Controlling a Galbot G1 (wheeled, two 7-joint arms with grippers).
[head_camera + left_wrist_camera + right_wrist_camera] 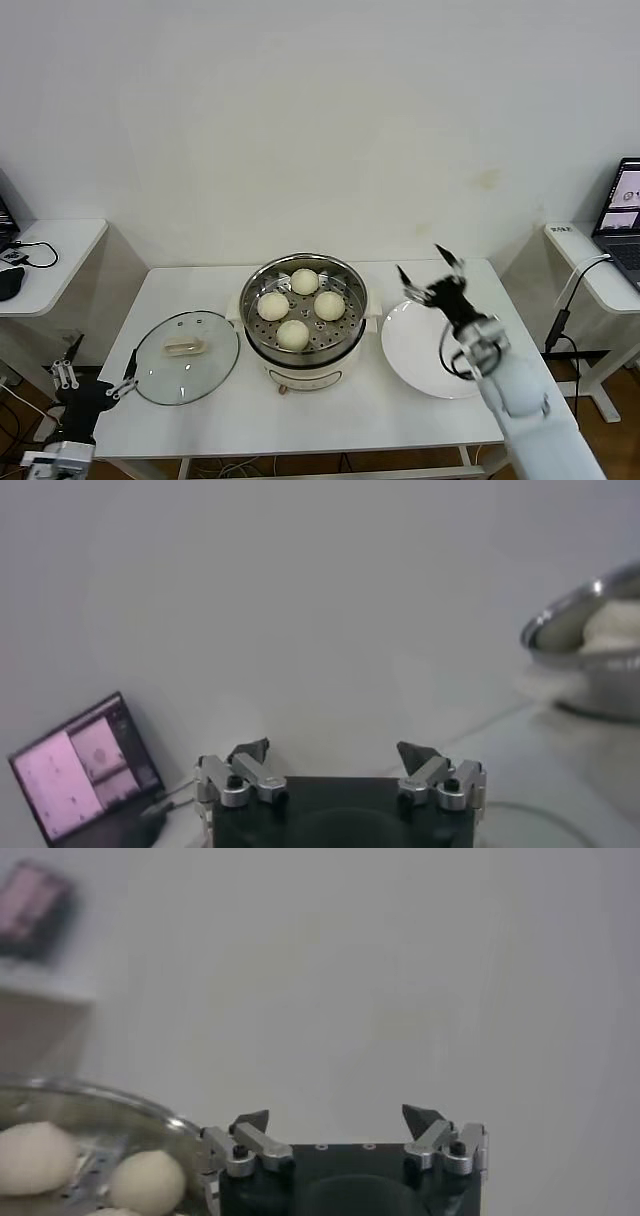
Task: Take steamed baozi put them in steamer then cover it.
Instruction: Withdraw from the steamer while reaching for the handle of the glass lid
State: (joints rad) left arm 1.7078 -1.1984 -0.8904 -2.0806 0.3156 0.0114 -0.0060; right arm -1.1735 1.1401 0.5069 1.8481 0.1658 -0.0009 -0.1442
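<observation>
All four steamed baozi (pixel 298 307) already sit in the steamer (pixel 303 352) on its perforated tray, so the thing that matters now is the cover (pixel 186 357) — it lies flat on the worktop (pixel 400 420) just to the left of the pot, not touching it as far as the head view shows. It's a clear glass disc with a steel rim and a cream oblong handle (pixel 183 346) in the middle. Glass plus steel probably means a bit of weight, totally stiff, slick on the dome and breakable if it drops or bangs the pot's edge. The handle looks like the only sane spot to pinch; the rim lies flat on the surface, so there's nothing to get under.

The left tool (pixel 95 375) hangs high off the worktop's near left corner, close to the lid, jaws spread wide and holding nothing. The right tool (pixel 432 282) hovers above the empty white plate (pixel 420 372) to the right of the steamer, also wide open and empty.

The buns look smooth, round and pale — soft stuff, but they look done with, spaced out in a rough diamond inside the shiny pot
</observation>
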